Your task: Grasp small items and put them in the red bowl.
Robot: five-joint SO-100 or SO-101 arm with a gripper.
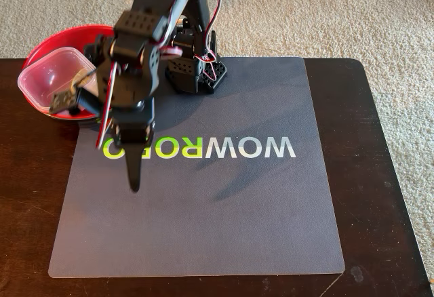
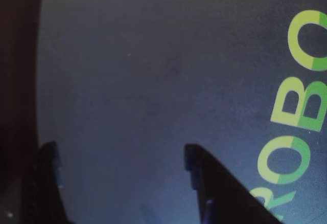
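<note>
Wrist view showed the tool [image 2: 122, 183] with jaws apart, empty, over bare mat [image 2: 153, 81]. Tub [image 1: 49, 76] sat in the red bowl [image 1: 74, 38] at the desk's [image 1: 380, 175] far-left corner. No loose item visible; next move needs a new target.

red bowl [image 1: 51, 43] at far-left edge of tabletop [image 1: 380, 175], glossy red inside, clear square plastic tub [image 1: 51, 76] sitting tilted in it, partly hidden by arm
</note>
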